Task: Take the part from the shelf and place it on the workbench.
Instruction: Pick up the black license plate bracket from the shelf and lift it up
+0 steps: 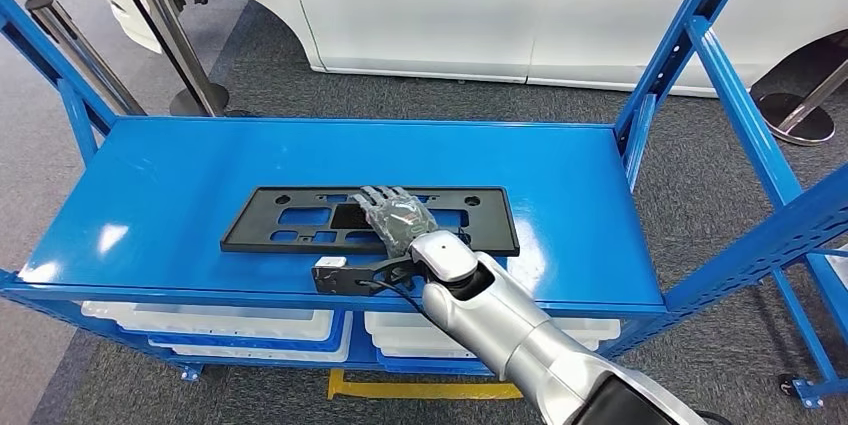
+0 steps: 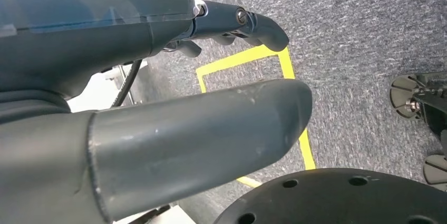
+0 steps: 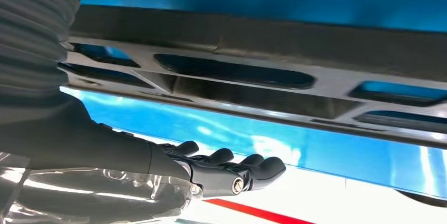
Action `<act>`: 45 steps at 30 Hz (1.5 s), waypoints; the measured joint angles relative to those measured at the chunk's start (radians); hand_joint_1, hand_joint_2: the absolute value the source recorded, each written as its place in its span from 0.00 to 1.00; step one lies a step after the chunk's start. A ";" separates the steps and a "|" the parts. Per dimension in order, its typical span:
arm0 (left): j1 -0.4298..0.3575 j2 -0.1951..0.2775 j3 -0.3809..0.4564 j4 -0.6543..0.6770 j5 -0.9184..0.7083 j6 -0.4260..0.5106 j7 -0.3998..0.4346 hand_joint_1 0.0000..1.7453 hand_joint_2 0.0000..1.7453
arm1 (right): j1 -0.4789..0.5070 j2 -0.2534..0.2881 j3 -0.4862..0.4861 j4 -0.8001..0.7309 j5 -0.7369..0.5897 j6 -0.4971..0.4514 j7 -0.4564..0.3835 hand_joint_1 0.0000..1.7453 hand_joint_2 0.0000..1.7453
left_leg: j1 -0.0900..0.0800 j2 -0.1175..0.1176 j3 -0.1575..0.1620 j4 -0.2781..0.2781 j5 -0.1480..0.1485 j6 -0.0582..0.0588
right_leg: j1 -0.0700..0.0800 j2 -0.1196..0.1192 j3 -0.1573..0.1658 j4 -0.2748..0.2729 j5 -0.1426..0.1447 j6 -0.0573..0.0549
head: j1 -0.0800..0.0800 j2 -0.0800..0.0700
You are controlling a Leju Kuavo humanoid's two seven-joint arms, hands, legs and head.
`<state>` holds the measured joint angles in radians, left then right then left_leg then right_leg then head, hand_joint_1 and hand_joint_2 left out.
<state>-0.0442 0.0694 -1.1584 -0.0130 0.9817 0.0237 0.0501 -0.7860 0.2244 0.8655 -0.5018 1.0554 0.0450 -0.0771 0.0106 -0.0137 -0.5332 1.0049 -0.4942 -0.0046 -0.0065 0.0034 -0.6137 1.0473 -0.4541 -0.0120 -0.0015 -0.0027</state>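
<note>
Black part [image 1: 300, 217] mid-shelf [image 1: 150, 185], right hand [image 1: 400, 217] above

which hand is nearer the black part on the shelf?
Right. The right hand reaches over the black part on the blue shelf; the left hand hangs low over the carpet.

Blue shelf [image 1: 150, 195], metal, top deck with angled uprights at both ends. Black part [image 1: 290, 217], flat, rectangular, with cutouts, lying lengthwise near the deck's middle. Right hand [image 1: 398, 217], fingers extended, hovering above the part just right of its centre; silver arm entering from lower right. White bins [image 1: 230, 325] on the level below. Grey carpet [image 1: 690, 175] around; white vehicle [image 1: 480, 5] with red stripe behind; chrome posts [image 1: 165, 30] at upper left.
</note>
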 joint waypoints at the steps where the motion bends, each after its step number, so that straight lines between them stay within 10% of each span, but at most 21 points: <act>1: 0.000 0.000 -0.004 0.000 0.000 0.000 0.000 0.00 0.00 | 0.000 0.000 -0.002 0.003 0.002 0.000 0.001 0.00 1.00 | 0.000 0.000 0.000 0.000 0.000 0.000 | 0.000 0.000 0.000 0.000 0.000 0.000 | 0.000 0.000; 9: -0.001 0.000 -0.015 0.000 0.006 0.000 0.000 0.00 0.00 | -0.002 0.002 -0.011 0.022 0.024 -0.002 0.023 0.08 1.00 | 0.000 0.000 0.000 0.000 0.000 0.000 | 0.000 0.000 0.000 0.000 0.000 0.000 | 0.000 0.000; 13: -0.001 0.000 -0.016 0.000 0.024 0.000 0.004 0.00 0.00 | -0.008 0.000 -0.011 0.037 0.085 -0.003 0.073 0.99 1.00 | 0.000 0.000 0.000 0.000 0.000 0.000 | 0.000 0.000 0.000 0.000 0.000 0.000 | 0.000 0.000; 42: -0.002 -0.001 -0.040 0.000 0.072 0.004 0.008 0.00 0.00 | -0.005 -0.020 -0.071 0.048 0.133 0.008 0.071 1.00 1.00 | 0.000 0.000 0.001 0.000 0.000 0.000 | 0.000 0.000 0.000 0.000 0.000 0.000 | 0.000 0.000; 45: -0.002 -0.001 -0.040 0.000 0.075 0.004 0.003 0.00 0.75 | -0.004 -0.020 -0.075 0.048 0.134 0.009 0.070 1.00 1.00 | 0.000 0.000 0.001 0.000 0.000 0.000 | 0.000 0.000 0.000 0.000 0.000 0.000 | 0.000 0.000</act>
<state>-0.0462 0.0684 -1.1987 -0.0130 1.0569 0.0274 0.0528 -0.7899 0.2049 0.7905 -0.4536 1.1891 0.0537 -0.0073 0.0105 -0.0136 -0.5326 1.0051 -0.4942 -0.0045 -0.0066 0.0034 -0.6134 1.0472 -0.4540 -0.0119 -0.0015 -0.0027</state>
